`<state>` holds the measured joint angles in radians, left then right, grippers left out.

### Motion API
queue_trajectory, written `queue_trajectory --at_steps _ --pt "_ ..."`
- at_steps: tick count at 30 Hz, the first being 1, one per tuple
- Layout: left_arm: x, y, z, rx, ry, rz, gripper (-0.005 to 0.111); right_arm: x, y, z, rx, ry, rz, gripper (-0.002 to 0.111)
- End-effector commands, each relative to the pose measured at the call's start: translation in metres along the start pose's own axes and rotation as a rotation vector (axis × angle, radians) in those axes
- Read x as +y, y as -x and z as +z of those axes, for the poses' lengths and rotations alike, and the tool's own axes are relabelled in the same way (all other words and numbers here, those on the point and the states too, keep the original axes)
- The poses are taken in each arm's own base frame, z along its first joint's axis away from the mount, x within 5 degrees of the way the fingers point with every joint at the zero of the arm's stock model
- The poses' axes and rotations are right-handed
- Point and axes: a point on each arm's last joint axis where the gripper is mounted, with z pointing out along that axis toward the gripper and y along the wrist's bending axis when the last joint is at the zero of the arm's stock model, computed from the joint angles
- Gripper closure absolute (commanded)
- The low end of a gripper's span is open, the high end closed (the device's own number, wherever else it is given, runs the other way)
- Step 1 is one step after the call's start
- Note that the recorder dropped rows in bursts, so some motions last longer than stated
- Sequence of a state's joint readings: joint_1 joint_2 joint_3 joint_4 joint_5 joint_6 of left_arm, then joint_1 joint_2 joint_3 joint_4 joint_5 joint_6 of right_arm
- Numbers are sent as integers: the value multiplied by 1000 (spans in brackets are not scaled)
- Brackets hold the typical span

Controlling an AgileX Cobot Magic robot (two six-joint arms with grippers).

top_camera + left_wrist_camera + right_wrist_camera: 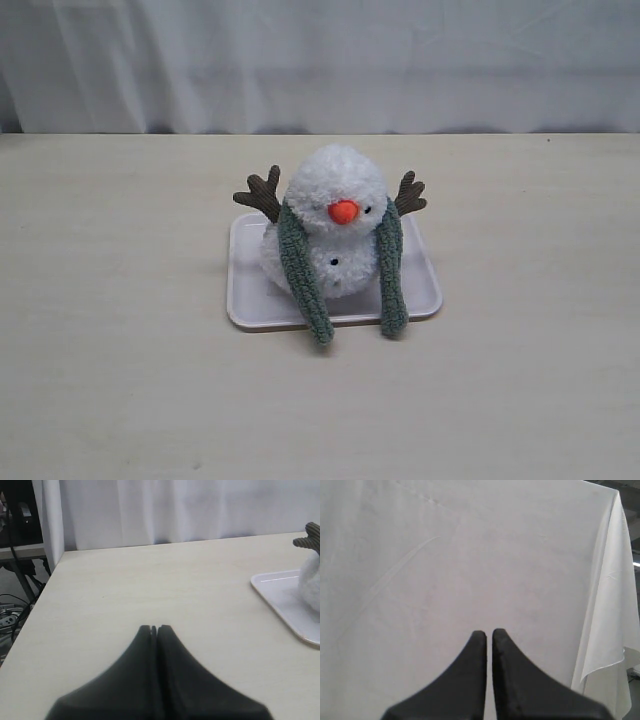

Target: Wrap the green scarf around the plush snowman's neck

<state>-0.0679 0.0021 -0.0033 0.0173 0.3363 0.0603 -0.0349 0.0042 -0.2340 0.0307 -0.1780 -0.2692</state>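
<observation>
- Because the green scarf passes behind the snowman's neck and both ends hang down the front, one on each side of the orange nose, it looks draped, not crossed or tied. The two tips reach past the front rim of the tray and rest on the surface.
- The plush snowman sits upright in a white tray in the middle of the surface, facing the exterior camera with its brown twig arms raised. The tray probably serves to keep the toy at a fixed spot.
- The left end effector is clenched on nothing. It hangs over bare surface, well apart from the tray at the edge of its wrist view.
- The right end effector is also clenched and empty, pointed at the white curtain.
- Neither arm shows in the exterior view, so both seem parked clear of the toy.
- If the loose drape counts as a wrap, the task looks finished. If a full turn is wanted, one end would need crossing over the front. The light toy could tip under a pull.
</observation>
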Motion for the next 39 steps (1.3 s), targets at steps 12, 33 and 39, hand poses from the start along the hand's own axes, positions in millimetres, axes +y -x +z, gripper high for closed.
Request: queue_trajectory --at_steps 12,33,39 --pt "0 0 0 -11 4 0 107 10 -46 -7 140 22 11 104" --pt "0 0 0 -12 4 0 107 21 -86 -18 340 74 9 104" --pt "0 0 0 -12 4 0 107 22 -92 -20 411 94 9 104"
